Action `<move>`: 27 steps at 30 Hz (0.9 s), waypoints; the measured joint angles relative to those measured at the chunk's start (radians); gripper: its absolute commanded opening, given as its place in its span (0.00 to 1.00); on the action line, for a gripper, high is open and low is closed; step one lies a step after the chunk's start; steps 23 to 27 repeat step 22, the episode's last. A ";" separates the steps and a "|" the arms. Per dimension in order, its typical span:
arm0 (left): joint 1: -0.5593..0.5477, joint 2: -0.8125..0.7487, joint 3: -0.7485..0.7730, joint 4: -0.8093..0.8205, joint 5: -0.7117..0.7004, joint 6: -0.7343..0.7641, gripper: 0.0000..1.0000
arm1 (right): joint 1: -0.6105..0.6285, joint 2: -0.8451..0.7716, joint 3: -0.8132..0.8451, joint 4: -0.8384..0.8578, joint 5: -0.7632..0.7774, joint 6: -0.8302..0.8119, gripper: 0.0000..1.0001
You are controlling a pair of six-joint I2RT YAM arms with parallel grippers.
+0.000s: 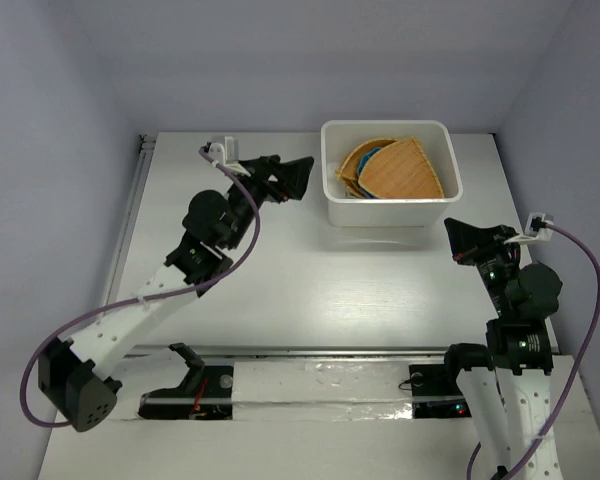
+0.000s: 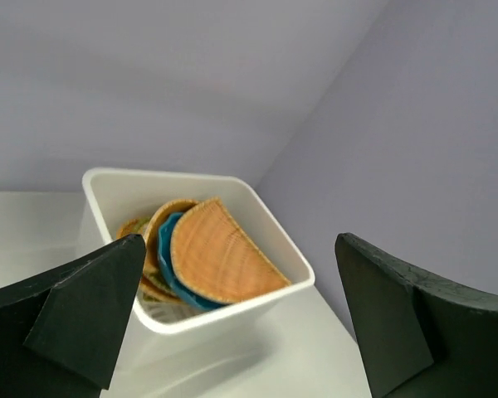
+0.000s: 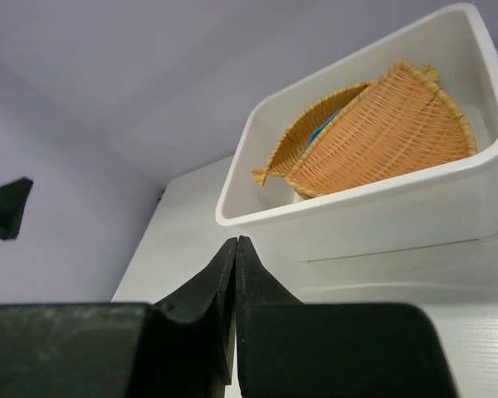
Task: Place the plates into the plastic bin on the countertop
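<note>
Woven plates [image 1: 392, 172] and a teal one [image 2: 168, 261] lie stacked in the plastic bin [image 1: 390, 213] at the far edge of the countertop [image 1: 280, 280] — left gripper [image 1: 300, 178] wide, right gripper [image 1: 458, 235] closed, both empty; withdraw without nudging the bin.

The white countertop [image 1: 320, 290] is carrying one item directly: the plastic bin [image 1: 390, 212]. The bin is sitting flat on its base against the far edge. A metal rail [image 1: 128, 240] is running along the countertop edge, well to the left of the bin.
</note>
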 measured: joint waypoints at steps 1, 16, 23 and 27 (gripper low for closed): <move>-0.003 -0.042 -0.046 -0.002 -0.002 -0.003 0.99 | 0.000 0.005 0.000 0.000 -0.005 0.000 0.03; -0.004 -0.694 -0.463 -0.460 -0.111 -0.067 0.99 | 0.000 -0.014 0.040 -0.008 0.027 -0.061 0.18; -0.004 -0.758 -0.436 -0.482 -0.092 -0.064 0.99 | 0.000 0.010 0.041 0.000 0.009 -0.044 0.19; -0.004 -0.758 -0.436 -0.482 -0.092 -0.064 0.99 | 0.000 0.010 0.041 0.000 0.009 -0.044 0.19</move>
